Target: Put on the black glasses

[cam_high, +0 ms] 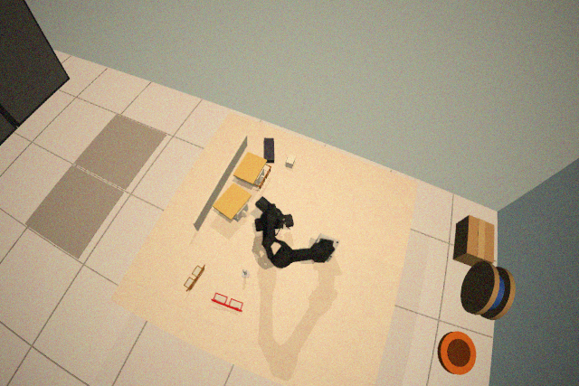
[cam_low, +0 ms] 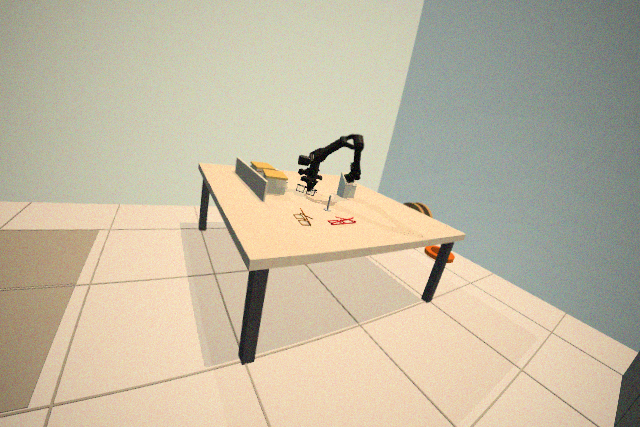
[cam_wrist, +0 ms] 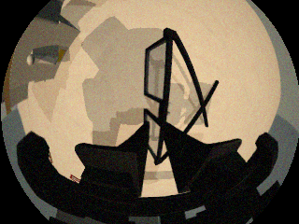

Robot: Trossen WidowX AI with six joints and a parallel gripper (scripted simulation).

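The black glasses (cam_wrist: 168,65) stand on their lower rims with the temples folded and crossed. In the exterior view they show as thin dark outlines at the fingertips. My gripper (cam_wrist: 155,124) (cam_low: 310,189) is partly open, its fingertips close on either side of the glasses' frame near one lens; a narrow gap shows between the fingers. A grey display head (cam_wrist: 44,53) with a yellow tag (cam_wrist: 61,55) shows at the wrist view's upper left. A head (cam_high: 242,211) shows under the nearer yellow canopy (cam_high: 232,201). The other head, under the far canopy (cam_high: 250,168), wears brown glasses; both are mostly hidden.
A grey upright panel (cam_high: 221,183) stands behind the canopies. A dark box (cam_high: 269,150) and a small white block (cam_high: 289,161) lie beyond them. Red glasses (cam_high: 226,305), another brown pair (cam_high: 196,277) and a small post (cam_high: 245,273) (cam_low: 329,202) are on the table's near part.
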